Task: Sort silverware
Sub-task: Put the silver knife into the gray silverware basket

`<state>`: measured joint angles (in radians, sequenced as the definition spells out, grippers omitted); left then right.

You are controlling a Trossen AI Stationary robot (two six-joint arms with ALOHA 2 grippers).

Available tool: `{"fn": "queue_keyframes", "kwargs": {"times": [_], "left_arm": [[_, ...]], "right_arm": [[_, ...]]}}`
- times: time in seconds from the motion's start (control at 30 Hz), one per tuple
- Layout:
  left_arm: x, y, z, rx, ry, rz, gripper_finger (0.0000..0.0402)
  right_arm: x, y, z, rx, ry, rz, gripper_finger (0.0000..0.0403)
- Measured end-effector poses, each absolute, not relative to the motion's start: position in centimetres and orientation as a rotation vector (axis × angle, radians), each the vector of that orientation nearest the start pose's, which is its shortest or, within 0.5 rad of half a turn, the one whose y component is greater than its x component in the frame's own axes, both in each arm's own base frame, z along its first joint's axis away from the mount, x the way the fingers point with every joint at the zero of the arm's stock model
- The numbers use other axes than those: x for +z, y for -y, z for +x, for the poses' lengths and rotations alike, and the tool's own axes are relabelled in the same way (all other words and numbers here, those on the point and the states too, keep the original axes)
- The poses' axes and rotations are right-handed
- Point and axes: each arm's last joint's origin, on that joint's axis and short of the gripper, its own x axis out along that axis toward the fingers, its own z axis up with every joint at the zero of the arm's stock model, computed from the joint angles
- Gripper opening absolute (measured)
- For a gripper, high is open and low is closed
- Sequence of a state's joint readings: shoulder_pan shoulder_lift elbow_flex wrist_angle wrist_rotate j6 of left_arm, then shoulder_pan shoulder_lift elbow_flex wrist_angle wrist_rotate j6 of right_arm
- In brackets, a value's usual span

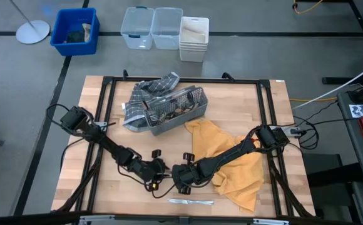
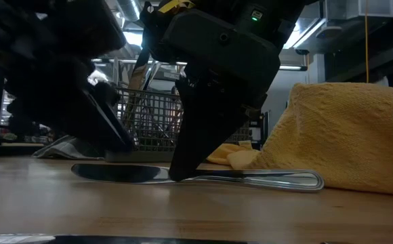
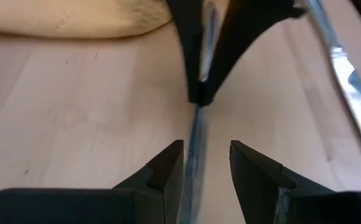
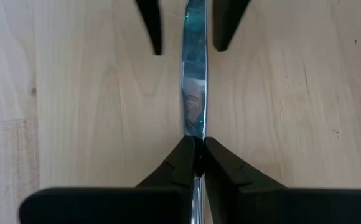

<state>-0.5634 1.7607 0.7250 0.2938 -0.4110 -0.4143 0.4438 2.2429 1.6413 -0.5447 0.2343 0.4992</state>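
Your right pincer (image 4: 193,146) is closed on a knife (image 4: 193,93) lying flat on the tabletop (image 4: 62,93), near the front edge beside the yellow cloth (image 2: 359,135). Your left pincer (image 3: 205,165) faces it with fingers apart, straddling the same knife without pinching it.

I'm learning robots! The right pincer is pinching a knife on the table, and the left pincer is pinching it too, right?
Not quite. The right pincer is pinching the knife on the table, but the left pincer is open, its fingers either side of the knife without pinching it. The left wrist view shows this.
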Motion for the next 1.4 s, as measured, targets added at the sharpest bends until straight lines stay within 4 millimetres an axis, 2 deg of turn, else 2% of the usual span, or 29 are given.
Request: {"fn": "queue_keyframes", "kwargs": {"times": [0.63, 0.87, 1.0, 1.27, 1.4], "left_arm": [[11.02, 14.98, 26.78, 0.077, -0.785, -0.113, 0.0119], [10.91, 15.12, 26.67, 0.034, -0.822, -0.149, 0.0117], [10.89, 15.09, 26.66, 0.033, -0.825, -0.143, 0.0095], [10.97, 15.18, 26.64, 0.016, -0.828, -0.139, 0.0011], [11.01, 15.21, 26.67, 0.012, -0.827, -0.143, 0.0006]], "right_arm": [[13.36, -19.17, 41.85, -0.091, -1.08, 0.065, 0.0028], [13.36, -19.17, 41.85, -0.091, -1.08, 0.064, 0.0028], [13.36, -19.17, 41.85, -0.092, -1.08, 0.064, 0.0028], [13.39, -19.15, 41.87, -0.096, -1.077, 0.057, 0.0028], [13.41, -19.2, 41.87, -0.093, -1.076, 0.059, 0.0028]]}}
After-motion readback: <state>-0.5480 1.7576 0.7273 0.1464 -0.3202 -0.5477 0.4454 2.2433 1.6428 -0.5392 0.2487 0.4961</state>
